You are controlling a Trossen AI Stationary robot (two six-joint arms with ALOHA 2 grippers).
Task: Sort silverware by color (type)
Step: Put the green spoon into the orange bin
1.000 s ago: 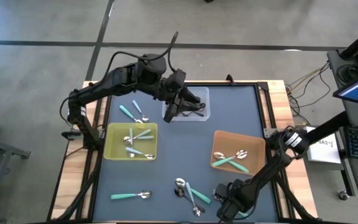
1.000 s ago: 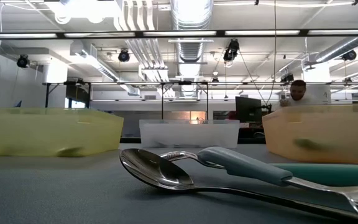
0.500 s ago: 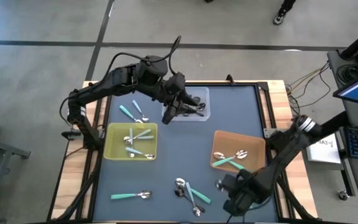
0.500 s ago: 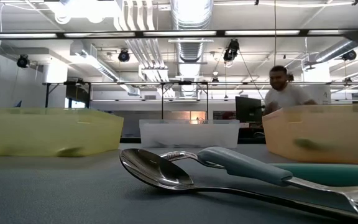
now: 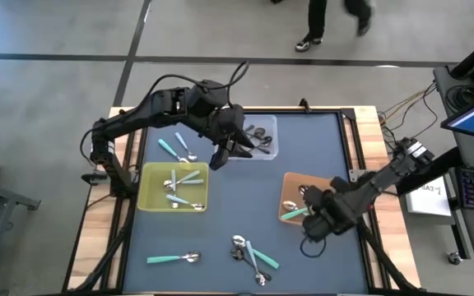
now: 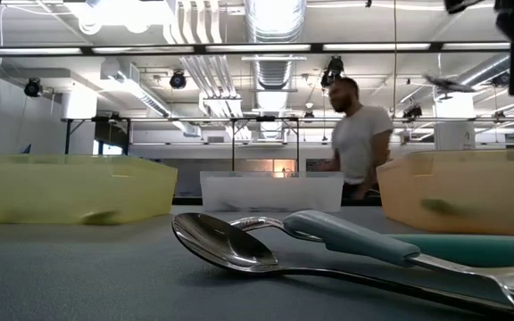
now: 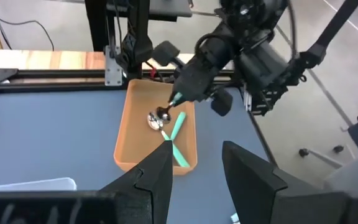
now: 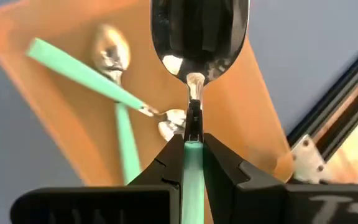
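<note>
My right gripper [image 5: 307,207] is over the orange-brown tray [image 5: 336,193], shut on a teal-green-handled spoon [image 8: 194,37]. Two teal-green-handled spoons [image 8: 114,93] lie in that tray. My left gripper [image 5: 225,152] is open at the near left corner of the clear tray [image 5: 270,123], which holds dark metal utensils [image 5: 257,136]. Its fingers [image 7: 157,177] touch nothing. The yellow tray [image 5: 146,177] holds pale-blue-handled spoons [image 5: 179,182]. More spoons lie flat on the mat [image 5: 175,148], [image 5: 174,258], [image 5: 253,253]. My right gripper pinches the spoon's teal-green handle [image 8: 193,152] between its two fingers, which lie along it. It comes slanting down from the table's right side. The shiny bowl [image 7: 160,116] sticks out beyond the fingertips, lowest, and hangs over the orange-brown tray's floor.
The three trays sit on a dark blue mat with a black frame [image 5: 348,123] around it. A spoon [image 6: 239,242] lies close in front of the low camera. A person [image 6: 357,143] walks in the room behind the table, beyond the far edge.
My right gripper has risen from the table's near edge and travelled toward the far edge, carrying the teal-green-handled spoon over the orange-brown tray. My left gripper has come down a little at the clear tray's near left corner. A person has walked across behind the table.
</note>
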